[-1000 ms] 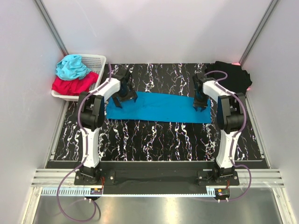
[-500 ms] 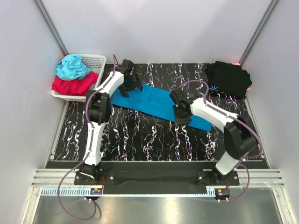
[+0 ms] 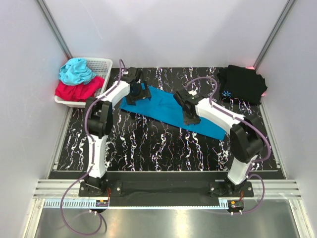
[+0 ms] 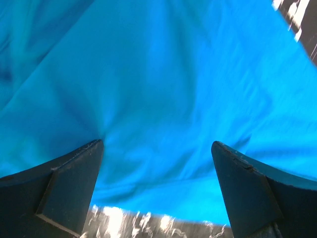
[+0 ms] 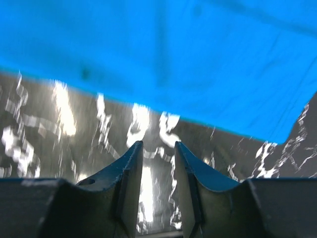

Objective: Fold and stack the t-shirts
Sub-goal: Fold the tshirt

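The blue t-shirt (image 3: 163, 106) lies in a slanted strip, left jaws wide over its far-left end, right jaws narrow and empty beside its near edge, seemingly poised to fold.

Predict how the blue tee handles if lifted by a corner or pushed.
Probably floppy: the blue t-shirt lies flat in soft creases, so a lifted corner would likely drape and unfold. Pushed, it would likely bunch rather than slide, though the glossy marbled table might let it slip.
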Action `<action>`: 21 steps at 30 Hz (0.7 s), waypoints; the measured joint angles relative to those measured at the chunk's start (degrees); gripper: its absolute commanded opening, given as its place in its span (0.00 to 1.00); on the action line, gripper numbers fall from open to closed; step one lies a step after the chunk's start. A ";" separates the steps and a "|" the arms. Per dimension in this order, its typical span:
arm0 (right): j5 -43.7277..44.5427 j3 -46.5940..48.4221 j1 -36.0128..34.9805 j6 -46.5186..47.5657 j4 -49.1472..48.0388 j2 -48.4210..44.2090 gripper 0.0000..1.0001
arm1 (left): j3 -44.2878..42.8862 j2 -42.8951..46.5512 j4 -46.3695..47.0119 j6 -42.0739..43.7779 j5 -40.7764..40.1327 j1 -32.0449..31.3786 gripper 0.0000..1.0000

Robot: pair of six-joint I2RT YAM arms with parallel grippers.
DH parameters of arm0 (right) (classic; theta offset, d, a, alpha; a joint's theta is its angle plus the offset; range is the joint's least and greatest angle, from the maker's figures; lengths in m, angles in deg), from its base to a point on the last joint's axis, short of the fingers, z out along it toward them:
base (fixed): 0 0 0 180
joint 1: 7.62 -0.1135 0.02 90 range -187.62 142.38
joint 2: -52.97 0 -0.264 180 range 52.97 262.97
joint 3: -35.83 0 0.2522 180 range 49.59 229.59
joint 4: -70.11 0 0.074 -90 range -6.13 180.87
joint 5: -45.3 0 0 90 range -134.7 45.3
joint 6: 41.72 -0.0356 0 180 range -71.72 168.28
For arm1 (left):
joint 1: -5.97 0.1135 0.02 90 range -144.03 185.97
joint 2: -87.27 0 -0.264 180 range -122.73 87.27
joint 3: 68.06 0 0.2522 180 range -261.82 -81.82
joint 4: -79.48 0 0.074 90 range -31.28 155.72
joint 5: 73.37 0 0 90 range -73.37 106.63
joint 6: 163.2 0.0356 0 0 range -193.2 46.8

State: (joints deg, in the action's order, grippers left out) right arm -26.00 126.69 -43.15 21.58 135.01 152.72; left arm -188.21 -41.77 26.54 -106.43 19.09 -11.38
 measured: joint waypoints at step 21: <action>3.82 3.54 18.05 -0.22 -4.44 12.81 0.25 | -9.90 -2.51 -10.21 4.87 -20.79 -7.72 0.61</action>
State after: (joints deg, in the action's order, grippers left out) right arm -22.17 130.23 -25.09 21.37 130.57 165.53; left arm -198.11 -44.28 16.33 -101.56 -1.70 -19.09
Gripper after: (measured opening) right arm 0.242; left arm 0.586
